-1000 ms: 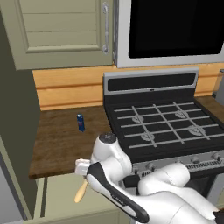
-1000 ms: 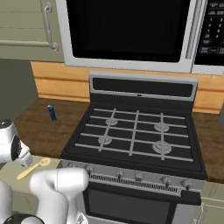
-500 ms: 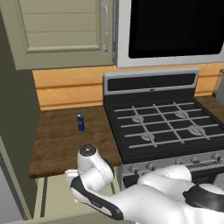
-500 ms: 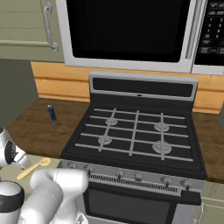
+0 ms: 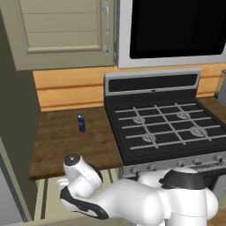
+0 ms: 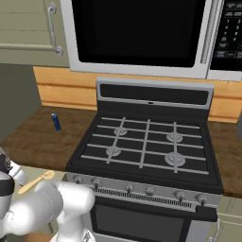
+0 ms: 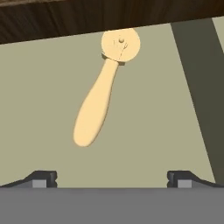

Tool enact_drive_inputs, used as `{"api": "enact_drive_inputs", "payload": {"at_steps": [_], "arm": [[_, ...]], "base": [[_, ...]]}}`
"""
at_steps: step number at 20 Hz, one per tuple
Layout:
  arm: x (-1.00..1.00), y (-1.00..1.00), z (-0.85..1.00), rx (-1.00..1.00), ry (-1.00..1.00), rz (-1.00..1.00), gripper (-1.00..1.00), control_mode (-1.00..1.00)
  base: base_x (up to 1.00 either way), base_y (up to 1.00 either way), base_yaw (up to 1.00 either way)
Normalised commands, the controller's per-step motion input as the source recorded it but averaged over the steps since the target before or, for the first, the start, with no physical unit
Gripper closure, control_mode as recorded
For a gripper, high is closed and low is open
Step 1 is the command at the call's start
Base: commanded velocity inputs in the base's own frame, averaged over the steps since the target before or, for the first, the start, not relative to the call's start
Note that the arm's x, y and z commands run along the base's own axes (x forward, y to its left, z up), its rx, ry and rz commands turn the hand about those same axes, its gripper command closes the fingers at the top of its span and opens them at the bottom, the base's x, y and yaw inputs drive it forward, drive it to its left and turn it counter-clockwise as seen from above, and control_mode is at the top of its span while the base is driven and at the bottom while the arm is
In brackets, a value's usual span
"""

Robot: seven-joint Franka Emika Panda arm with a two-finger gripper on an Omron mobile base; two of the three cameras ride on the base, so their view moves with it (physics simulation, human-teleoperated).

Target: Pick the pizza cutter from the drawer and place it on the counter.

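The tan pizza cutter (image 7: 103, 94) lies flat on the pale green floor of the open drawer (image 7: 39, 96). Its round disc head sits just under the dark wood counter's edge (image 7: 87, 17) and its handle points toward me. My gripper (image 7: 112, 179) hangs above the drawer, open, and its two dark fingertips (image 7: 43, 178) stand wide apart short of the handle's end, touching nothing. In the right base view the pizza cutter (image 6: 35, 182) shows in the drawer (image 6: 28, 171) below the counter (image 6: 33, 139), beside my arm. In the left base view my arm covers the drawer (image 5: 46, 194).
A small blue can (image 5: 81, 123) stands on the counter (image 5: 66, 141) near the back wall. The black gas stove (image 5: 163, 128) adjoins the counter on the right. A green upper cabinet (image 5: 62, 31) and a microwave hang above. A dark tall panel borders the left.
My arm has swung down and to the left over the open drawer, and now hides the cutter in the left base view. The pizza cutter and can have not moved.
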Motion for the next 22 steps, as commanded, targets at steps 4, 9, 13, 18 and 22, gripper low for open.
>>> {"api": "enact_drive_inputs", "payload": {"at_steps": [4,9,13,18,22], "arm": [[0.23,0.06,-0.19,0.00,0.03,0.00,-1.00,-1.00],[0.26,-0.01,-0.10,0.01,0.00,0.00,-1.00,-1.00],[0.29,-0.01,-0.08,0.04,0.00,0.00,-1.00,-1.00],[0.17,0.00,-0.09,0.06,0.01,0.00,-1.00,-1.00],[0.01,0.00,-0.25,0.08,0.00,0.02,-1.00,-1.00]], "base": [[0.00,0.00,0.00],[0.00,0.00,0.00],[0.00,0.00,0.00],[0.00,0.00,0.00],[0.00,0.00,0.00]]}}
